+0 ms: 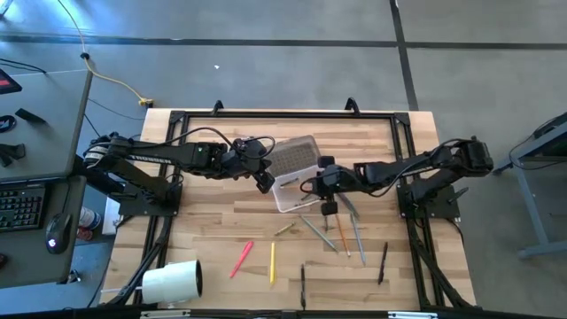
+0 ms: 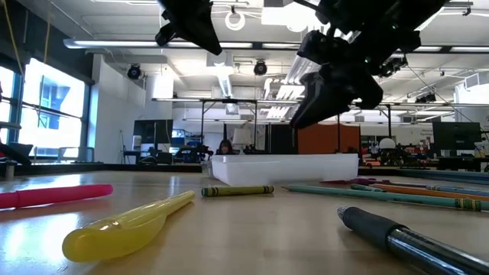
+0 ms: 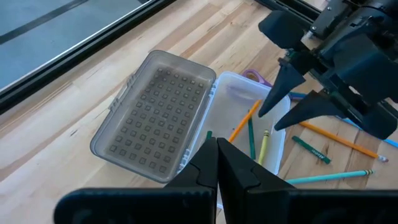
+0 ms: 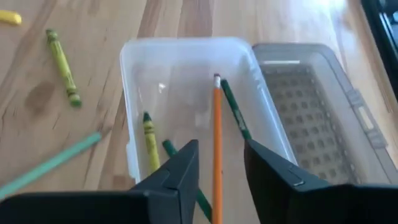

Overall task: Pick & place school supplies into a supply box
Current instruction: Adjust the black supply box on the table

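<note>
The clear plastic box point(image 1: 292, 190) sits mid-table, its ribbed grey lid point(image 1: 293, 158) folded flat behind it. Inside lie a thin orange pencil point(image 4: 217, 143), green pencil point(image 4: 235, 109) and yellow-green crayon point(image 4: 150, 142). The right gripper point(image 4: 219, 177) hovers released over the box's near edge. The left gripper point(image 3: 217, 163), clenched, hangs beside the lid. More pencils point(image 1: 332, 232) lie loose on bare wood nearer the table's front.

A white cylinder roll point(image 1: 173, 282) lies at the wooden table's point(image 1: 213, 230) near left corner.
</note>
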